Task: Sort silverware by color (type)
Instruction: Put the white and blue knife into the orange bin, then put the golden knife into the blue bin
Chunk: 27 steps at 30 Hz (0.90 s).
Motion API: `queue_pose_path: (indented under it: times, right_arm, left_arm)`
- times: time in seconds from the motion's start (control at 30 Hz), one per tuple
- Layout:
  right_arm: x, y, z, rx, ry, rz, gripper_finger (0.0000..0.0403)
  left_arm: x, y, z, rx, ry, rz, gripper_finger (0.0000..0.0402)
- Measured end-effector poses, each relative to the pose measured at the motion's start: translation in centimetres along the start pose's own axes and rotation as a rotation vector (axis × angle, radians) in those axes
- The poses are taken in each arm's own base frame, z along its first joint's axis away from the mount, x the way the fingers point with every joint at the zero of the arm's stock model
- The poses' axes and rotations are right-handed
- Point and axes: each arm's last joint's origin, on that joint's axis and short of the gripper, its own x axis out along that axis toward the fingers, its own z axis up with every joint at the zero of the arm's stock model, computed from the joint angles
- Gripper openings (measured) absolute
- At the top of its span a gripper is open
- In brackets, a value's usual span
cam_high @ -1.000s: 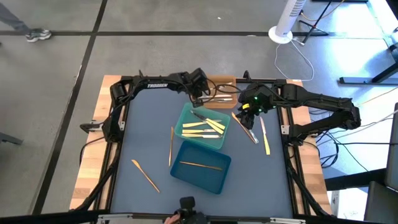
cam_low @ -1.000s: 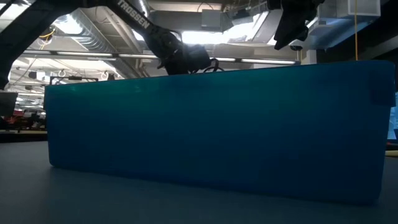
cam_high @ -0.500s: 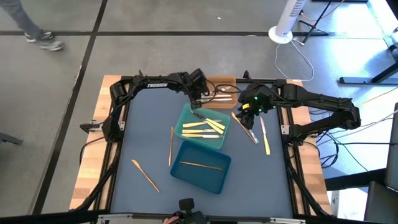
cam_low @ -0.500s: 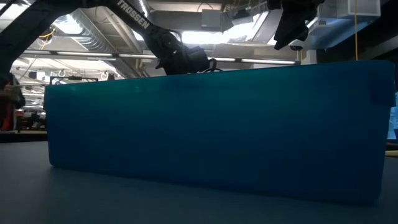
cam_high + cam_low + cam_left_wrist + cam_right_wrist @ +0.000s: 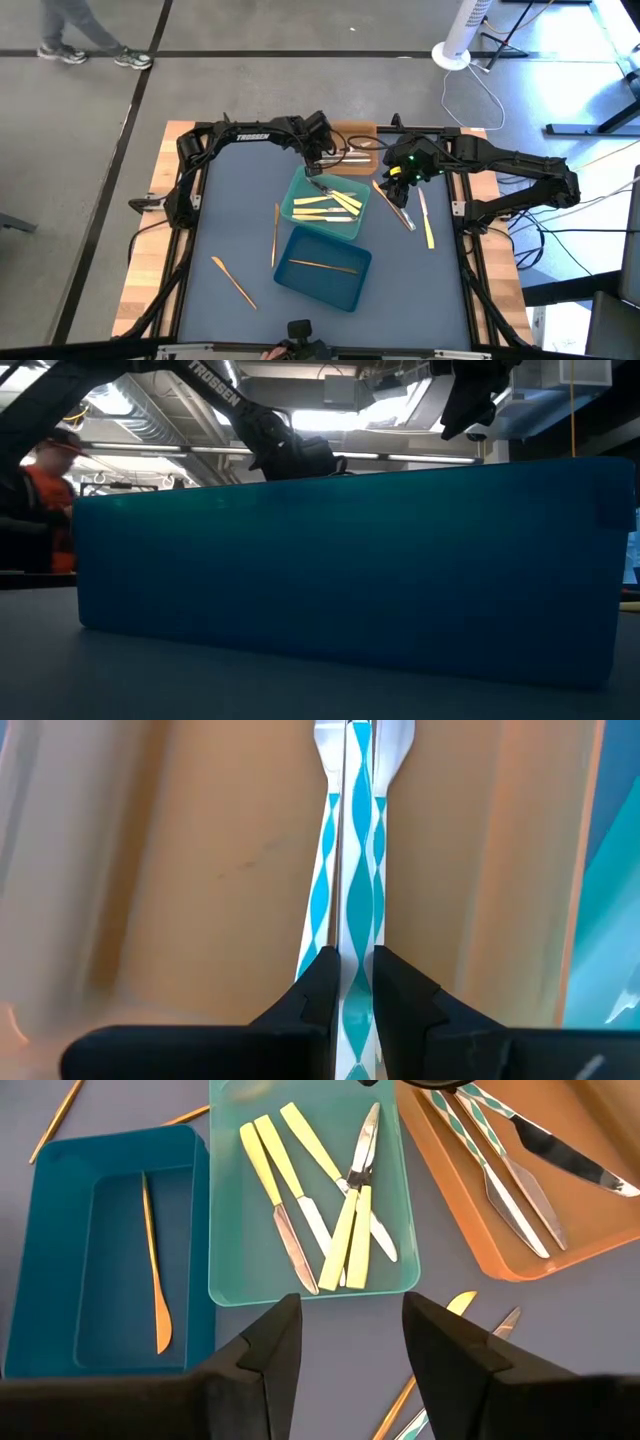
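Observation:
My left gripper hangs over the left end of the orange tray and is shut on a utensil with a teal-and-white diamond handle. A second patterned utensil and a silver knife lie in that tray. Yellow-handled utensils lie in the teal-green tray. One orange-tan piece lies in the dark blue tray. My right gripper hovers open to the right of the green tray, above loose utensils, touching nothing. My left gripper pinches the patterned handle between its two fingers, which lie along the utensil. The head points away from the gripper over the orange tray floor. Whether the utensil rests on the tray or is lifted clear, I cannot tell.
Two orange-tan utensils lie on the mat left of the trays, and a yellow-handled one lies to the right. The blue tray's wall fills the low view. A person stands beyond the table.
Both arms have stayed nearly still, and no utensil has visibly moved. A person has walked across the floor beyond the table's far edge.

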Motion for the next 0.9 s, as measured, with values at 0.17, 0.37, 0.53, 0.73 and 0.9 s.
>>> queue_pose_path:
  times: [0.17,0.37,0.53,0.73,0.9]
  right_arm:
    - [0.0,0.0,0.0,0.0,0.0,0.0,0.0163]
    - [0.0,0.0,0.0,0.0,0.0,0.0,0.0163]
    - [0.0,0.0,0.0,0.0,0.0,0.0,0.0163]
    - [0.0,-0.01,0.0,0.0,0.0,0.0,0.0163]
    - [0.0,0.0,0.0,0.0,0.0,0.0,0.0163]
  left_arm:
    - [0.0,0.03,0.04,-0.001,-0.002,0.007,0.0051]
    - [0.0,0.04,0.04,-0.002,-0.003,0.008,0.0076]
    - [0.0,0.04,0.04,-0.002,-0.003,0.008,0.008]
    - [0.0,0.04,0.05,-0.002,-0.003,0.008,0.0081]
    - [0.0,0.04,0.05,-0.002,-0.003,0.008,0.0081]
